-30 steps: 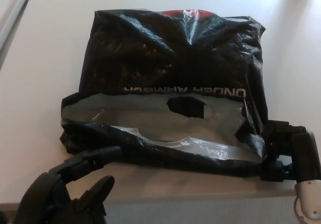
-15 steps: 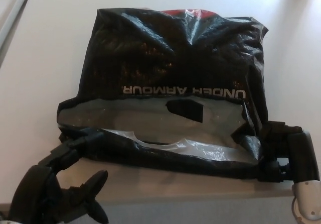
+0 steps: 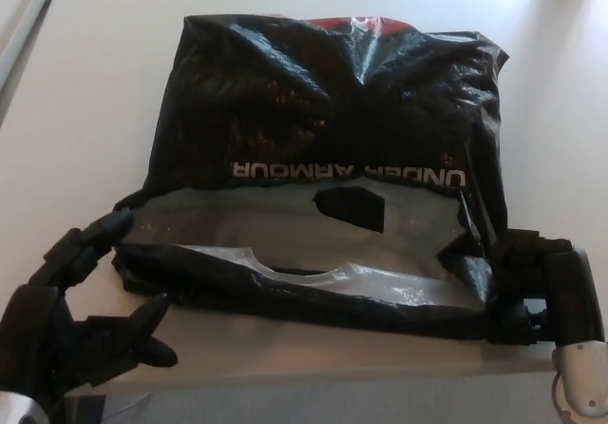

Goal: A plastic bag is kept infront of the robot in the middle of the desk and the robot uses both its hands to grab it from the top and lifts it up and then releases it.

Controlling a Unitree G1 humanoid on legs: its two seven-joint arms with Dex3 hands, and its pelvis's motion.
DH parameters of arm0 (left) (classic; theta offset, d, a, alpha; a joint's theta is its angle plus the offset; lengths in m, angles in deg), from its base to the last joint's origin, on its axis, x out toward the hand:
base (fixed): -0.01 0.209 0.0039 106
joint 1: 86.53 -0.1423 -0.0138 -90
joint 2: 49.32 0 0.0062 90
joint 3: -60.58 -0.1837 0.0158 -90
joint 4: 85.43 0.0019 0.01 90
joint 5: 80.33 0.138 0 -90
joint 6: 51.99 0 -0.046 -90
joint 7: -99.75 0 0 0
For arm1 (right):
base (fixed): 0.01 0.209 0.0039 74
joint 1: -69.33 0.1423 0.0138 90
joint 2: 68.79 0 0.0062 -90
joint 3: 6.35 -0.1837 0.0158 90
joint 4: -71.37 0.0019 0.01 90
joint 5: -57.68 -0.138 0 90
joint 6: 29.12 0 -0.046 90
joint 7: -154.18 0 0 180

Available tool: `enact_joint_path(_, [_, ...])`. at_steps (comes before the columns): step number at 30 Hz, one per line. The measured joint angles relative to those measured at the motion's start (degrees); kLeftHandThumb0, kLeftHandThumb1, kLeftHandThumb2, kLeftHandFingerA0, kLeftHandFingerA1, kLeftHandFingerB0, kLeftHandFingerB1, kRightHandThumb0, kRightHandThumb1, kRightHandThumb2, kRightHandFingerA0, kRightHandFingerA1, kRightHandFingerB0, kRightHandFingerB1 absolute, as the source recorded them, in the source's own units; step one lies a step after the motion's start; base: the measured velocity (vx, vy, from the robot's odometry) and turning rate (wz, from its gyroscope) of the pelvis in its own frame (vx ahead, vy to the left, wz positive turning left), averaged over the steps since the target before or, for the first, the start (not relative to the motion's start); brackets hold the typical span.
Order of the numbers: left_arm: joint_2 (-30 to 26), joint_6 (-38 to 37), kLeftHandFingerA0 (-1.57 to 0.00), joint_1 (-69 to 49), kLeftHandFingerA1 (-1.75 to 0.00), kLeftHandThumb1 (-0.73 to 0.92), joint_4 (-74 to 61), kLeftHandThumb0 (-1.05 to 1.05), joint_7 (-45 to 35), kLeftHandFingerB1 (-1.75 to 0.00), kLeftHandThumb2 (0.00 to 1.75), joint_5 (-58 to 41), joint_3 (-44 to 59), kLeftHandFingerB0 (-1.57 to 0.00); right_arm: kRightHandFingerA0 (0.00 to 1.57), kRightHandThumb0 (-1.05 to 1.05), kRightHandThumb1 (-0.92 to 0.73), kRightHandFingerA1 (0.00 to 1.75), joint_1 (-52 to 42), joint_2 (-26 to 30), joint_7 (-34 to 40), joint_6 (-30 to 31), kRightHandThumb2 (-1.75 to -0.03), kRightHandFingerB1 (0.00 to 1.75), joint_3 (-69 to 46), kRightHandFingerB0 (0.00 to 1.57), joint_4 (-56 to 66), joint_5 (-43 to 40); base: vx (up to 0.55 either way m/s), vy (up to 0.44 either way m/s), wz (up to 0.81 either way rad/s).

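your right hand [image 3: 546,286] grips the plastic bag [image 3: 332,148]'s edge; left hand [image 3: 71,324] is spread, holding nothing. bag rests on the worktop [image 3: 85,129]; lift and release remain.

Bag [image 3: 332,129] mid-desk [image 3: 85,120]; left hand [image 3: 71,319] at its near-left corner, right hand [image 3: 541,286] at near-right.

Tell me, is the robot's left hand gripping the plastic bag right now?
No, the left hand is open with its fingers spread, sitting just beside the near left corner of the plastic bag without closing on it.
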Motion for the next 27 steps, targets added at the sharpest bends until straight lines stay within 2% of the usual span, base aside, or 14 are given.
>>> enact_joint_path(7, [-0.2,-5.5,-0.09,1.9,-0.21,0.45,4.2,-0.25,3.5,-0.29,0.57,3.8,0.1,-0.08,1.57,-0.75,-0.43,1.52,0.0,0.0,-0.2,-0.1,-1.08,1.5,0.0,1.57,0.0,0.0,0.0,0.0,0.0])
enact_joint_path(10, [-0.3,-7.7,-0.07,2.6,-0.24,0.45,6.0,-0.2,5.1,-0.27,0.55,5.7,0.2,-0.09,1.57,-0.75,-0.43,1.52,0.0,0.0,-0.3,-0.1,-1.08,1.5,0.0,1.57,0.0,0.0,0.0,0.0,0.0])
enact_joint_path(13, [-0.6,-10.1,-0.08,3.3,-0.21,0.44,7.8,-0.23,7.1,-0.28,0.58,7.8,0.2,-0.07,1.57,-0.73,-0.4,1.51,0.0,0.0,-0.5,-0.1,-1.06,1.49,-0.1,1.57,0.0,-0.1,0.0,0.0,0.0])
enact_joint_path(14, [-0.9,-11.0,-0.03,3.6,-0.19,0.44,8.3,-0.28,7.8,-0.26,0.66,8.6,0.2,-0.03,1.57,-0.74,-0.42,1.51,0.0,0.0,-0.6,-0.2,-1.07,1.5,-0.1,1.57,0.0,-0.1,0.0,0.0,0.0])
enact_joint_path(15, [-0.9,-11.1,-0.07,3.6,-0.23,0.45,8.4,-0.27,7.9,-0.23,0.58,8.7,0.2,-0.07,1.57,-0.75,-0.43,1.52,0.0,0.0,-0.6,-0.2,-1.08,1.5,-0.1,1.57,0.0,-0.1,0.0,0.0,0.0])
enact_joint_path(16, [-1.4,-12.3,-0.04,4.1,-0.24,0.44,9.3,-0.27,9.0,-0.24,0.66,9.9,0.2,-0.03,1.57,-0.75,-0.43,1.52,0.0,0.0,-0.8,-0.2,-1.08,1.5,-0.1,1.57,0.0,-0.2,0.0,0.0,0.0])
enact_joint_path(18, [-2.2,-14.1,-0.03,4.7,-0.28,0.45,10.6,-0.3,10.6,-0.2,0.65,11.8,0.2,0.0,1.57,-0.75,-0.42,1.52,0.0,0.0,-0.9,-0.2,-1.08,1.5,-0.1,1.57,-0.1,-0.2,0.0,0.0,0.0])
enact_joint_path(19, [-2.5,-14.8,-0.09,4.9,-0.39,0.44,11.1,-0.32,11.3,-0.19,0.64,12.6,0.2,-0.03,1.57,-0.75,-0.42,1.52,0.0,0.0,-1.0,-0.2,-1.07,1.5,-0.1,1.57,-0.1,-0.3,0.0,0.0,0.0])
enact_joint_path(20, [-2.9,-15.7,-0.18,5.2,-0.55,0.34,11.9,-0.32,12.1,-0.25,0.7,13.6,0.2,0.0,1.57,-0.73,-0.41,1.51,0.0,0.0,-1.2,-0.2,-1.07,1.49,-0.2,1.57,-0.1,-0.3,0.0,0.0,0.0])
enact_joint_path(21, [-3.3,-16.2,-0.26,5.4,-0.51,0.5,12.4,-0.3,12.6,-0.24,0.55,14.3,0.1,0.0,1.57,-0.74,-0.42,1.51,0.0,0.0,-1.3,-0.2,-1.07,1.5,-0.2,1.57,-0.2,-0.3,0.0,0.0,0.0])
enact_joint_path(22, [-3.7,-16.8,-0.23,5.6,-0.57,0.36,13.0,-0.34,13.3,-0.22,0.7,15.2,0.1,0.0,1.57,-0.74,-0.42,1.51,0.0,0.0,-1.4,-0.2,-1.07,1.5,-0.2,1.57,-0.2,-0.3,0.0,0.0,0.0])
enact_joint_path(23, [-4.3,-17.9,-0.23,5.8,-0.57,0.36,14.0,-0.34,14.3,-0.22,0.7,16.4,0.0,0.0,1.57,-0.74,-0.42,1.51,0.0,0.0,-1.6,-0.3,-1.07,1.5,-0.3,1.57,-0.2,-0.3,0.0,0.0,0.0])
enact_joint_path(25, [-5.1,-19.5,-0.06,6.1,-0.33,0.46,15.5,-0.35,15.6,-0.17,0.69,18.3,-0.2,0.0,1.57,-0.75,-0.42,1.52,0.0,0.0,-1.9,-0.3,-1.07,1.5,-0.4,1.57,-0.4,-0.4,0.0,0.0,0.0])
enact_joint_path(27, [-6.2,-21.1,-0.04,6.6,-0.3,0.47,17.3,-0.36,16.5,-0.16,0.71,20.0,-0.6,0.0,1.57,-0.76,-0.43,1.52,0.1,0.0,-2.2,-0.3,-1.08,1.5,-0.6,1.57,-0.7,-0.5,0.0,0.0,0.0])
